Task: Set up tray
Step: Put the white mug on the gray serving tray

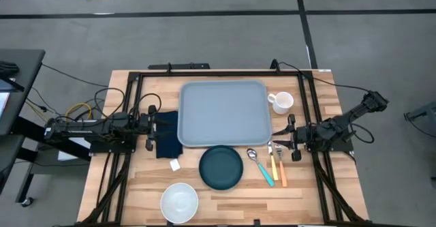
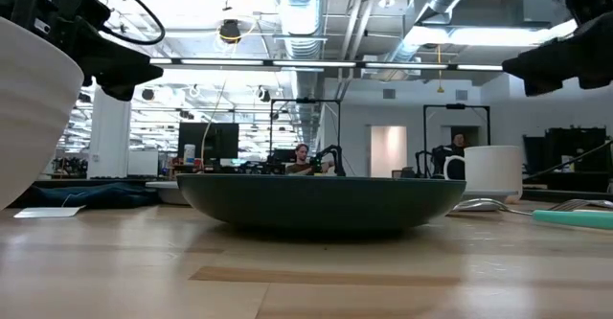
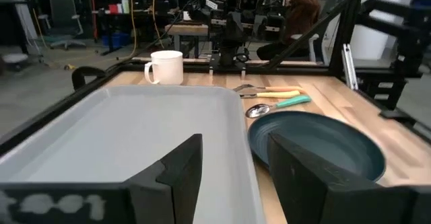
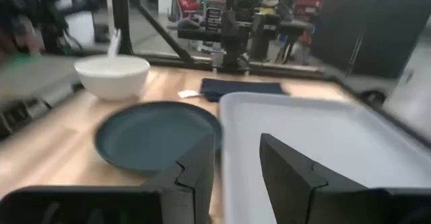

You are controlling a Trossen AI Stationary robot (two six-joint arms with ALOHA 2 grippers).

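Observation:
The light grey-blue tray [image 1: 223, 114] lies flat at the table's middle, toward the far edge. Its broad floor [image 3: 114, 136] fills the left wrist view and its corner [image 4: 316, 143] shows in the right wrist view. The dark teal plate [image 1: 221, 166] rests on the wood just near of the tray. My left gripper [image 1: 151, 127] hovers open at the tray's left side, over the navy napkin [image 1: 165, 133]. My right gripper [image 1: 286, 140] hovers open off the tray's right side, beside the cutlery [image 1: 272, 164]. Neither touches anything.
A white mug [image 1: 281, 102] stands right of the tray's far corner. A white bowl [image 1: 179, 202] sits near the table's near edge, left of the plate. A spoon and two coloured-handled utensils lie right of the plate. Black frame rails [image 1: 218, 72] border the table.

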